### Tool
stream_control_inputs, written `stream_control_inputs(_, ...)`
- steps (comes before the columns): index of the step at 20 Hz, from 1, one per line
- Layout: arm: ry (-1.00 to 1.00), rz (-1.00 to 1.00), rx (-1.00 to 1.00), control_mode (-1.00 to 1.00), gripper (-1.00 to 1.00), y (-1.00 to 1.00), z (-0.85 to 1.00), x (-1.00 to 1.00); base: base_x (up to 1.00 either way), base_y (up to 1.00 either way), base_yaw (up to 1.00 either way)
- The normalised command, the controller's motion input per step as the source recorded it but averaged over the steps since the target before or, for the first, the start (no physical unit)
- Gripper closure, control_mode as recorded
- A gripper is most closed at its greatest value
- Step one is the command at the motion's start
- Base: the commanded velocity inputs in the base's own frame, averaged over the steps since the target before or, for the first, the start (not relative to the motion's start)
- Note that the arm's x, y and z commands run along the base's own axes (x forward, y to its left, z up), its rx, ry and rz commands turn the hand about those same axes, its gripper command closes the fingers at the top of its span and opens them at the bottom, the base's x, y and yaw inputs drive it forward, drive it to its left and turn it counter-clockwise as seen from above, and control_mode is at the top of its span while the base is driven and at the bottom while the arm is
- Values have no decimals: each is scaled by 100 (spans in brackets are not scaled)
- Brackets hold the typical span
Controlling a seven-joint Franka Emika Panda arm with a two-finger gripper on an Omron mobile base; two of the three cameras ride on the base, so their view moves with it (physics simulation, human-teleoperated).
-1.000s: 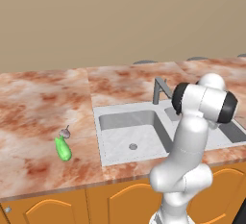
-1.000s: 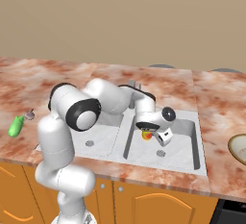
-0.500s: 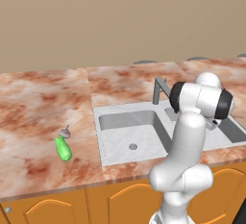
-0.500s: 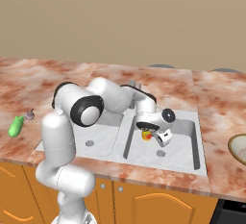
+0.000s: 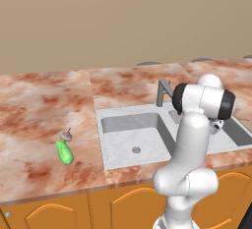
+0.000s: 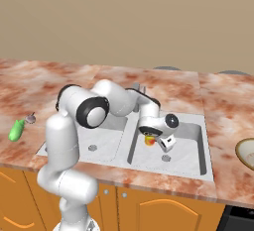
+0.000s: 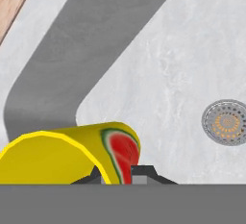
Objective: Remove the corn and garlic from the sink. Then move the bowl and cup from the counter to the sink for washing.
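Cup is clamped in the tool, jaws pinched tight on its rim wall, hanging over the right basin of the sink. Hand view: cup is tilted on its side, mouth toward the camera, drain off to one side below.

Corn and garlic already lie on the bench left of the sink, just beside each other. Bowl sits at the right bench edge, well apart from the sink, partly cut off.

Step in hand, as I read it: set the cup down in the right basin.
- lower until it's near the basin floor before release; a drop from here could bounce or roll
- keep clear of the tap and the basin walls
- open fully, retract straight up so the fingers don't drag the rim

Labels: no readable writing or brand. Cup only carries a red-and-green watermelon-like mark.
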Motion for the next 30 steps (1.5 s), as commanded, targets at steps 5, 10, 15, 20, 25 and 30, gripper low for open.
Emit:
stream_control_inputs(5, 0, 0, 0, -100, 100, 8, -15, 9, 0, 0, 0)
stream_control_inputs(10, 0, 0, 0, -100, 100, 8, -15, 10, 0, 0, 0)
stream_control_inputs(15, 0, 0, 0, -100, 100, 6, -15, 10, 0, 0, 0)
stream_control_inputs(20, 0, 0, 0, -100, 100, 1, -13, 9, 0, 0, 0)
stream_control_inputs(25, 0, 0, 0, -100, 100, 0, -13, 8, 0, 0, 0)
stream_control_inputs(30, 0, 0, 0, -100, 100, 0, -11, 9, 0, 0, 0)
